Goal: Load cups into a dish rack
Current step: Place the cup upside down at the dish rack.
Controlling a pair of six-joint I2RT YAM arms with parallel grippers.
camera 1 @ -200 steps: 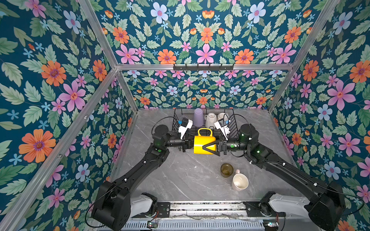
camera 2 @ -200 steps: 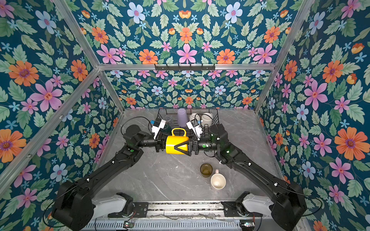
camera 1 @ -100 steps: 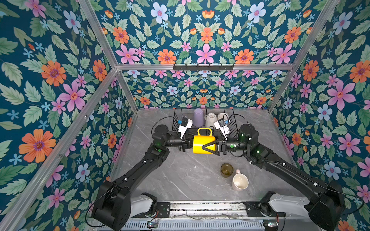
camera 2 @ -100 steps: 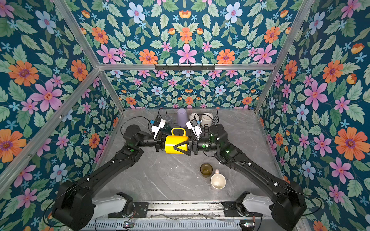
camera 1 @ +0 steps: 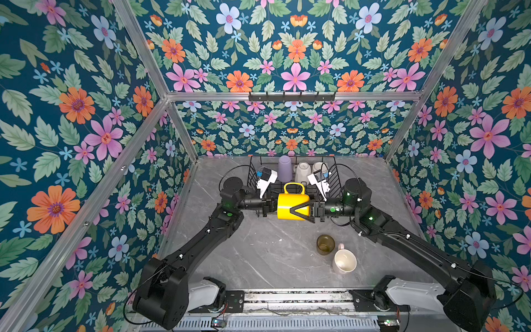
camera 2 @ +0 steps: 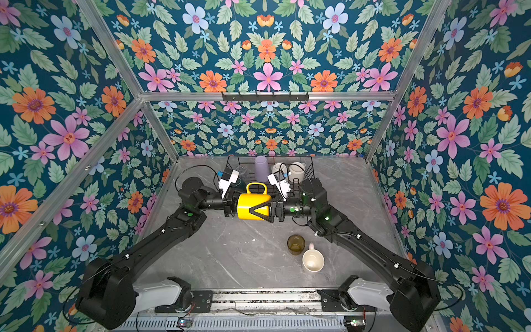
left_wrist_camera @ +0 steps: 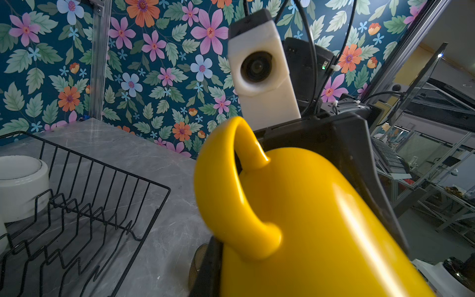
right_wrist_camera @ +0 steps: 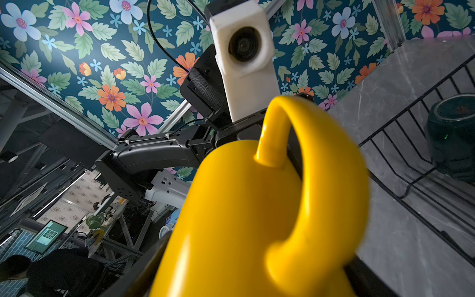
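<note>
Waiting at upper centre, the dish rack (camera 1: 334, 178) holds upturned cups (camera 1: 302, 172); mid-frame before it the yellow mug (camera 1: 283, 198) hangs sideways, likely for handover: left gripper (camera 1: 270, 205) pinched shut, seemingly on its rim, right gripper (camera 1: 291, 209) clasping its body.

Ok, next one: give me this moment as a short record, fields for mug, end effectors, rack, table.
Held: yellow mug, on its side, above the table, in front of the dish rack
Left end effector: shut on the mug's end
Right end effector: closed around the mug's body
In rack: lilac tumbler, two white mugs, dark green mug
On table: olive-brown glass, pale pink mug
</note>
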